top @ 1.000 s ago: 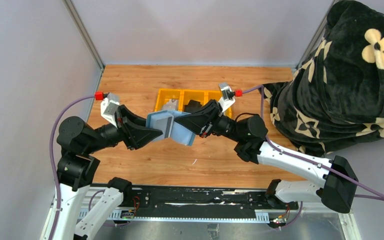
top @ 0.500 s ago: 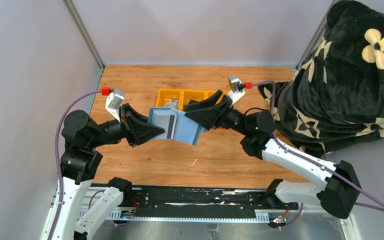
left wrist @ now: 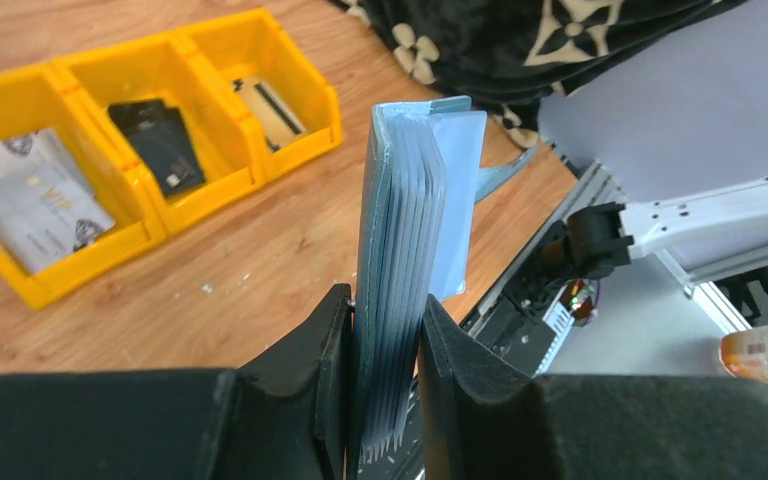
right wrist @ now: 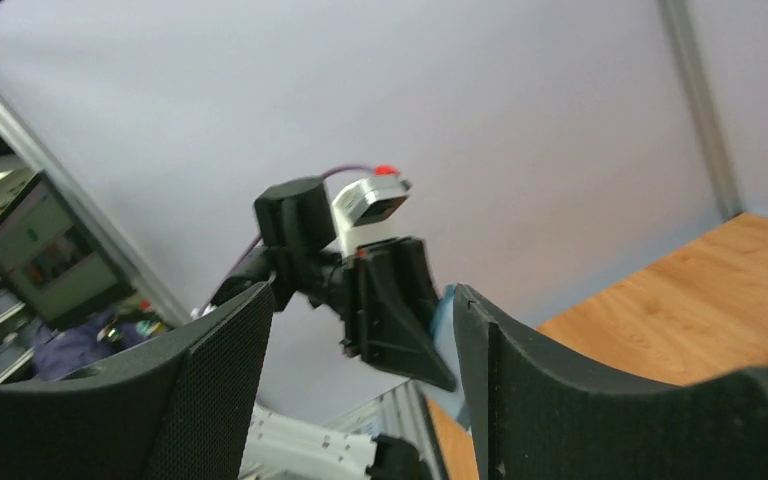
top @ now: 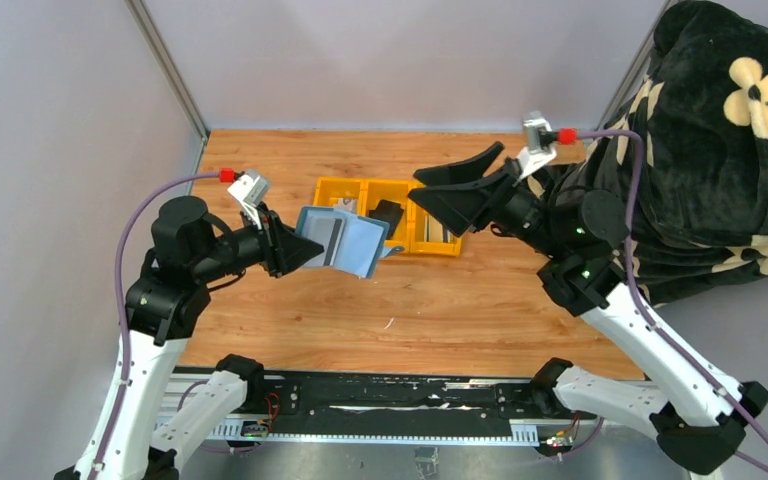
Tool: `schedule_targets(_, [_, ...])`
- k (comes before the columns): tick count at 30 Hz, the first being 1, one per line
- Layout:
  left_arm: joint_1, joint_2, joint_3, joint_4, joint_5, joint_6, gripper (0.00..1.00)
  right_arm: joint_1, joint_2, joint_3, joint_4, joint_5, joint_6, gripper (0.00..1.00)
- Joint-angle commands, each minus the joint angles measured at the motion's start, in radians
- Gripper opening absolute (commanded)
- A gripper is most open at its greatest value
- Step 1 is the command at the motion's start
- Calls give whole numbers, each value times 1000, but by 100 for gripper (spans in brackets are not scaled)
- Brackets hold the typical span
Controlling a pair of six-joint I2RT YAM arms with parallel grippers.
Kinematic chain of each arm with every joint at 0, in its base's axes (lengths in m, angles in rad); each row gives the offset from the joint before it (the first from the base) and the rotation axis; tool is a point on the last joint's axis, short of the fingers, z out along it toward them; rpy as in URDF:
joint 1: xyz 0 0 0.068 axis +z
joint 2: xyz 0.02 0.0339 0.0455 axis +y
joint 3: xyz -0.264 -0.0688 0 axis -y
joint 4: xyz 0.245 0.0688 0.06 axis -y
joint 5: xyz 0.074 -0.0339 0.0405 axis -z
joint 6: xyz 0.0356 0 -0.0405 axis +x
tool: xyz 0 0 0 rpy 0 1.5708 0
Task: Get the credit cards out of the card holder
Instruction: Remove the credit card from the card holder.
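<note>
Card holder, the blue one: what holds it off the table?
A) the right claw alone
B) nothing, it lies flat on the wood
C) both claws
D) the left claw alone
D: the left claw is clamped on the card holder, while the right claw stands open, well apart from it.

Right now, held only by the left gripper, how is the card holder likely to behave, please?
The card holder is probably light: the left gripper holds it out by one edge. Its thin leaves fan apart, so it likely flexes and could flop open.
</note>
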Motion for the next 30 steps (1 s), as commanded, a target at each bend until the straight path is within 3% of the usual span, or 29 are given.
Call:
schedule_targets(1, [-2,17,7,-24,-51,52,0,85,119,14,-55,-135,30,70])
schedule_targets(7, [-2,16,11,4,-49,32,0,168,233,-10,-21,-180,27,72])
schedule_targets(22, [-2,-6,13,145,145,-131,0,172,330,-86,37,-230,51,69])
schedule_targets(30, [-2,-10,-32,275,325,-280,0,172,322,-85,70,-218,66,53])
